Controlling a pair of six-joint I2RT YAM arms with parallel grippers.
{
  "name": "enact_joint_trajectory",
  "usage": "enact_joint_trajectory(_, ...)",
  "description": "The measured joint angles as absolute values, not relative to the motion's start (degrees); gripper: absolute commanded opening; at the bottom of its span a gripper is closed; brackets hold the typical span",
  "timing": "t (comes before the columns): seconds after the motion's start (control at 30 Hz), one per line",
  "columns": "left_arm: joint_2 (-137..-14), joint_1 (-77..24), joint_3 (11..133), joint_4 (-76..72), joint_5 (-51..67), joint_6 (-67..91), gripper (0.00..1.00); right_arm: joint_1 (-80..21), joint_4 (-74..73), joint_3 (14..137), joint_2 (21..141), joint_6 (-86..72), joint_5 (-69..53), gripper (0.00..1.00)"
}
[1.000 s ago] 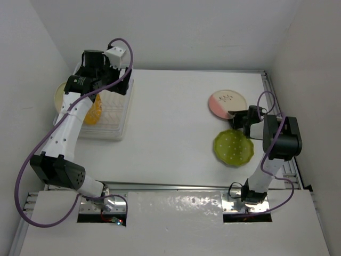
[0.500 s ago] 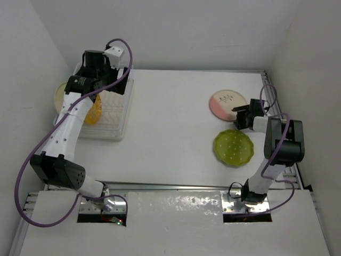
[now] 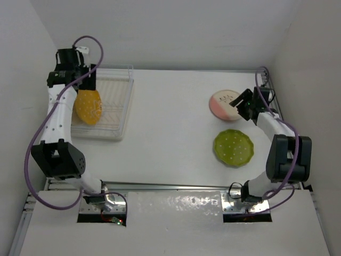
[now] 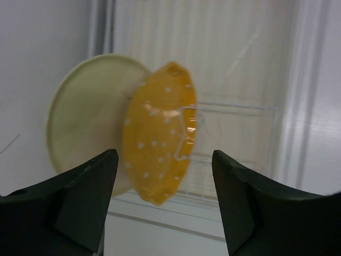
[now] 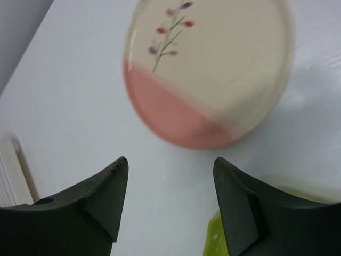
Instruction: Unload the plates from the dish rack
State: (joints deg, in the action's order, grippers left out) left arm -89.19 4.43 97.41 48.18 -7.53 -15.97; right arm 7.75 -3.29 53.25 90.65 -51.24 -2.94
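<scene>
White walls [image 3: 186, 32], white worktop [image 3: 170, 122]. Upper left: dish rack [image 3: 114, 101] holds cream plate [image 4: 85, 122] and orange plate [image 3: 88, 106] on edge, left end effector [image 4: 165, 154] open above. Right: white-and-pink plate [image 3: 224, 101] and green plate [image 3: 233, 147] flat on worktop, right end effector [image 5: 170, 160] open over the former.

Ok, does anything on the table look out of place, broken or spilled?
Nothing stands out. The orange plate and cream plate stand on edge in the dish rack, and the white-and-pink plate and green plate lie flat on the table, apart. No cracks or spills show.
</scene>
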Motion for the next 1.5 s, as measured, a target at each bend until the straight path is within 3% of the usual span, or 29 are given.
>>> enact_joint_trajectory(0.1, -91.5, 9.9, 98.2, 48.9, -6.1, -16.0, 0.69, 4.9, -5.3, 53.4, 87.1, -44.4, -5.6, 0.63)
enact_joint_trajectory(0.27, -91.9, 9.3, 97.0, 49.8, -4.9, -16.1, 0.68, 1.7, -6.8, 49.6, 80.8, -39.2, -9.6, 0.62)
enact_joint_trajectory(0.4, -92.5, 8.7, 95.8, 49.6, -5.6, -16.5, 0.59, 1.6, -7.9, 44.9, 77.1, -37.9, -11.3, 0.62)
enact_joint_trajectory(1.0, -97.9, 11.8, 90.9, 42.4, -11.5, -15.2, 0.49, 1.3, -8.6, 37.2, 71.5, -36.0, -15.6, 0.60)
enact_joint_trajectory(1.13, -99.7, 12.9, 88.7, 42.3, -10.4, -14.7, 0.33, 1.3, -8.6, 37.0, 71.0, -35.7, -15.9, 0.60)
enact_joint_trajectory(1.2, -99.2, 13.3, 88.3, 42.4, -8.2, -14.6, 0.15, 1.3, -8.6, 37.0, 70.7, -35.6, -15.9, 0.60)
enact_joint_trajectory(1.23, -98.8, 13.5, 88.3, 42.5, -7.2, -14.5, 0.15, 1.3, -8.6, 37.0, 70.7, -35.5, -16.0, 0.60)
enact_joint_trajectory(1.27, -98.1, 13.4, 88.3, 43.3, -6.1, -15.7, 0.03, 1.3, -8.5, 36.9, 70.5, -35.5, -16.1, 0.60)
enact_joint_trajectory(1.3, -98.0, 13.4, 88.2, 43.7, -5.8, -16.0, 0.00, 1.3, -8.4, 36.8, 70.4, -35.5, -16.1, 0.60)
enact_joint_trajectory(1.5, -97.7, 13.1, 88.2, 43.9, -4.0, -16.0, 0.00, 1.3, -8.3, 35.6, 68.7, -35.1, -16.0, 0.60)
